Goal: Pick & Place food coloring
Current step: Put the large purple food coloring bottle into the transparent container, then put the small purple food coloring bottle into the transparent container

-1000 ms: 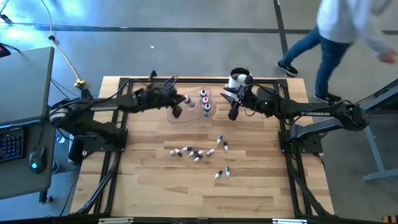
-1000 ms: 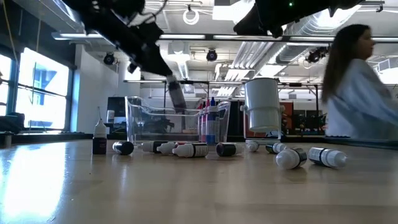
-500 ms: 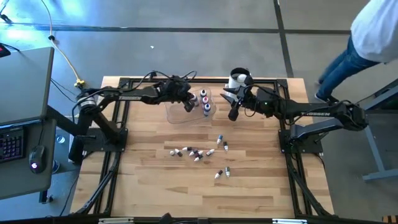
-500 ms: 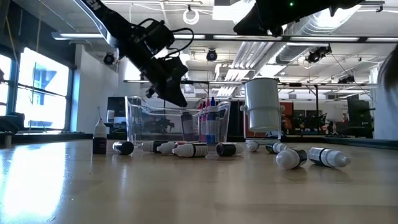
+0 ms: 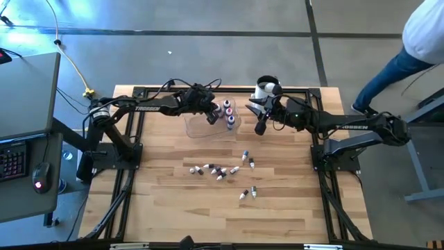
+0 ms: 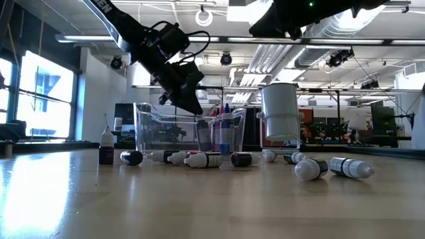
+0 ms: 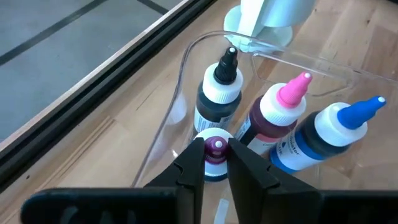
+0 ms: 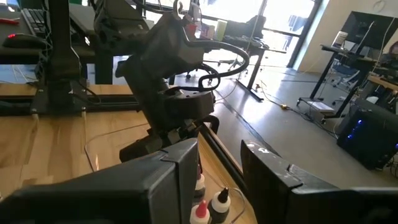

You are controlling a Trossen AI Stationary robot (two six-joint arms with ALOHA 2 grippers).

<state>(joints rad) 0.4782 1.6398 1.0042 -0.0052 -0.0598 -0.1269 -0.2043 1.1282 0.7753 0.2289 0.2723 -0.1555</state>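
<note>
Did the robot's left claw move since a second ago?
Yes. In the high view the left gripper has shifted toward the standing bottles inside the clear container, which stayed put. It now brackets a purple-capped bottle.

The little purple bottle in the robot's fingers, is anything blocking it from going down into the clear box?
Nothing visible blocks it. The left gripper has the purple-capped bottle already inside the clear box, beside the black-capped bottle, the pink-capped bottle and the blue-capped bottle, with free floor underneath.
</note>
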